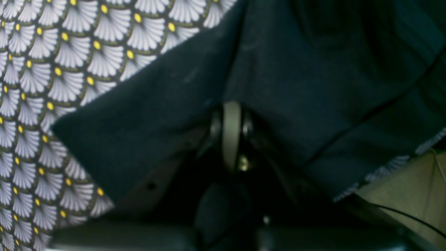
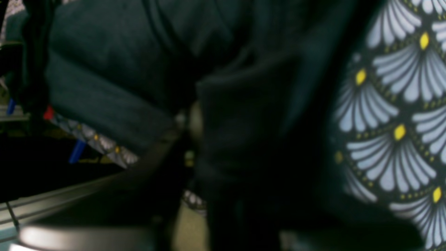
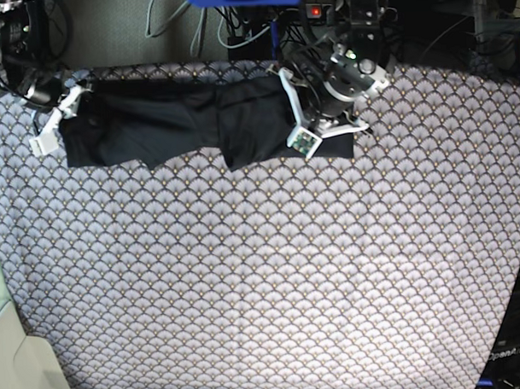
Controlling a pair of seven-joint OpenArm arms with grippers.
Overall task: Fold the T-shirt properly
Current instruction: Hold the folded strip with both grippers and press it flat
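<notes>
Left claw point(image 1: 231, 115) clamped tight on the T-shirt point(image 3: 180, 120) at one end; right claw point(image 2: 195, 122) at the opposite end, fabric between its jaws.

Blurred views, buried fingertips.
Your T-shirt point(image 2: 115, 80) smears to dark folds; the right wrist view hides fingertips under fabric.

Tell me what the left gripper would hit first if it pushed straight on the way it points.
Most likely the T-shirt: dark fabric lies right ahead of the left gripper, whose jaws are shut. Beyond that lies the patterned cloth; depth is unclear in this blurred view.
</notes>
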